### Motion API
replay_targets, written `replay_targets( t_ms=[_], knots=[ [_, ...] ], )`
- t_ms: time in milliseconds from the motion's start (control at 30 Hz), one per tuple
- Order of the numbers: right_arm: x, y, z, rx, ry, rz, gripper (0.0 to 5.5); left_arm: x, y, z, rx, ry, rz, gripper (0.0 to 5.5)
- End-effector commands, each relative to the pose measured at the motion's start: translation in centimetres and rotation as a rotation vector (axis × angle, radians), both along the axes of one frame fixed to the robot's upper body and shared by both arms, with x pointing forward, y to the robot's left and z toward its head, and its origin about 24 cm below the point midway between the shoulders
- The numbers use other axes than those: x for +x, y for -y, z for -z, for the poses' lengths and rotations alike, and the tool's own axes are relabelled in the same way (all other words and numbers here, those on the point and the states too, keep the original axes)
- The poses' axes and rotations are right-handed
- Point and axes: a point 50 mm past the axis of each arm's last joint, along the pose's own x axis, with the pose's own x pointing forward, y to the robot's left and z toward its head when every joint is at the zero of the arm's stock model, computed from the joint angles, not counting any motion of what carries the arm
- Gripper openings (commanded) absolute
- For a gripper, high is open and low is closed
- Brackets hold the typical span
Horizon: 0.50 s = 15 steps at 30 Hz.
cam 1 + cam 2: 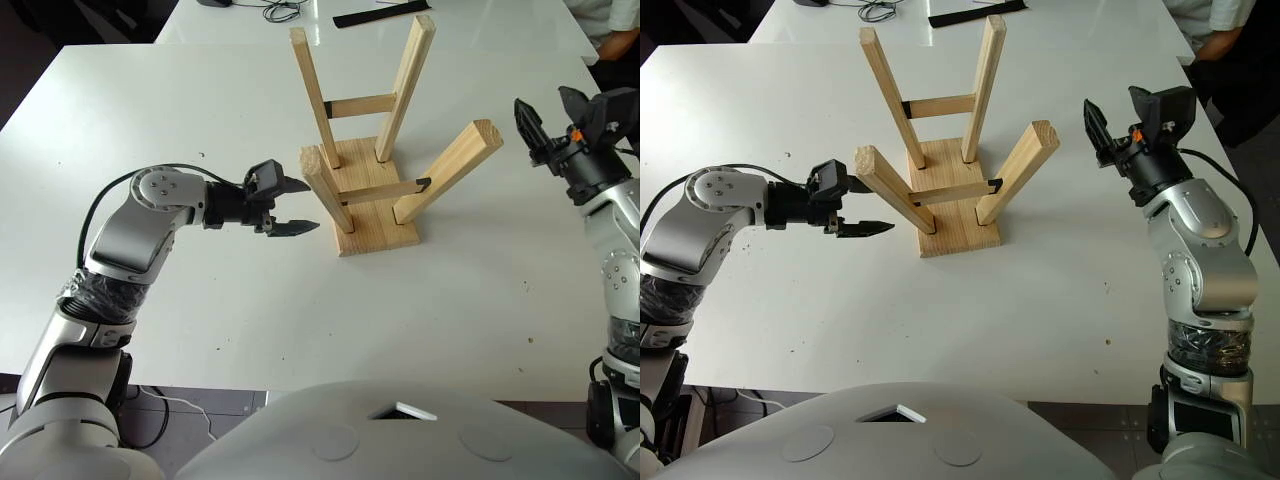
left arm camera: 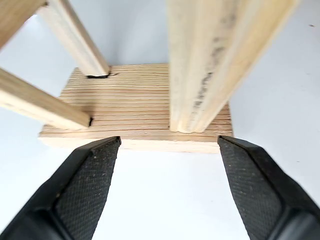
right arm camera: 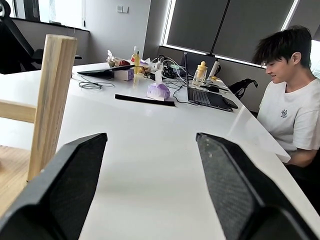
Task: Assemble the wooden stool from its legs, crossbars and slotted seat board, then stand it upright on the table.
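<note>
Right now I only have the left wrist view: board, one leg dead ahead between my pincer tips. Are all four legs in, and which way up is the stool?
Observer: Upside down. The seat board lies flat on the table with four legs standing up from it. The near legs splay outward.
Operator: Crossbars?
Observer: Two. The far crossbar joins the far legs, and the near crossbar joins the near pair.
Operator: Right arm?
Observer: The right pincer is open, holds nothing, and is raised off to the right of the board, touching no wood.
</note>
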Motion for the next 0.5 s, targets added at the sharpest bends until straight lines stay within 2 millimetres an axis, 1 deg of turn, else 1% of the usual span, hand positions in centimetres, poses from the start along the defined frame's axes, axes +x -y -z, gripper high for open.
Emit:
replay_targets(
  t_ms=[33, 133, 233, 300, 400, 500],
  knots=[
    [-1.1, -1.4, 1.1, -0.038, -0.03, -0.038, 3.28, -1.0, -1.0, 0.8, -0.094, 0.061, -0.25, 3.6],
    [-2.2, -3.4, 1.9, -0.036, -0.066, -0.096, 3.28, -2.1, -0.5, 1.9, -0.142, 0.088, -0.415, 3.6],
    [-3.2, -5.4, 2.0, -0.065, -0.078, -0.18, 3.28, -2.1, 0.0, 2.2, -0.184, 0.107, -0.528, 3.6],
    [-3.4, -5.9, 1.7, -0.065, -0.075, -0.197, 3.28, -1.9, 0.1, 1.8, -0.192, 0.131, -0.571, 3.6],
    [-3.5, -6.1, 1.4, -0.067, -0.075, -0.194, 3.28, -1.5, -0.3, 1.0, -0.212, 0.178, -0.654, 3.6],
    [-3.4, -5.7, 1.6, -0.061, -0.092, -0.121, 3.28, -1.3, -0.2, 0.3, -0.244, 0.224, -0.718, 3.6]
  ],
)
